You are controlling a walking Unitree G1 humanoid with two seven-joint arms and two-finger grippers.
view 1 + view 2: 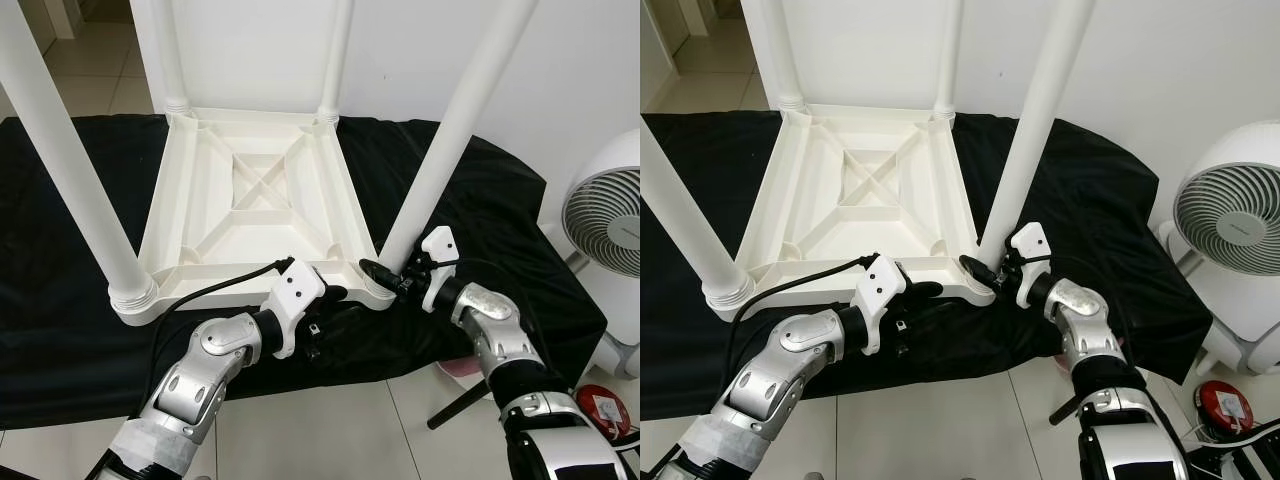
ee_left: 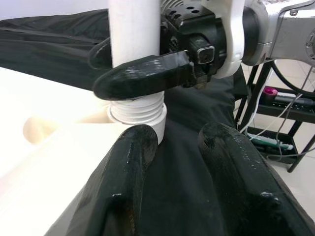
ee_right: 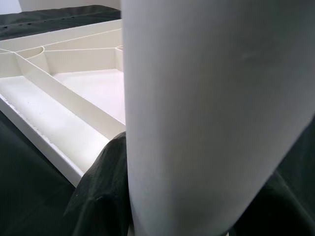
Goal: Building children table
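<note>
Upside-down white children's table point(image 1: 250, 190) on a black cloth point(image 1: 500, 220), 4 legs pointing up. Right gripper point(image 1: 385, 275) clamped around the near-right leg point(image 1: 440, 150) just above its threaded base, fingers on either side. Left gripper point(image 1: 325, 310) at the table's near edge, just beside that corner, fingers point(image 2: 128, 167) parted, holding nothing. White fan point(image 1: 610, 215) standing to the right.

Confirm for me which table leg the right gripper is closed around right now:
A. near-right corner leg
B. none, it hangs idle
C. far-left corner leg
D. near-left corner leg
A: the right gripper has its black fingers wrapped around the base of the near-right leg, just above its threaded collar on the upturned white tabletop; the left gripper sits open beside it.
</note>
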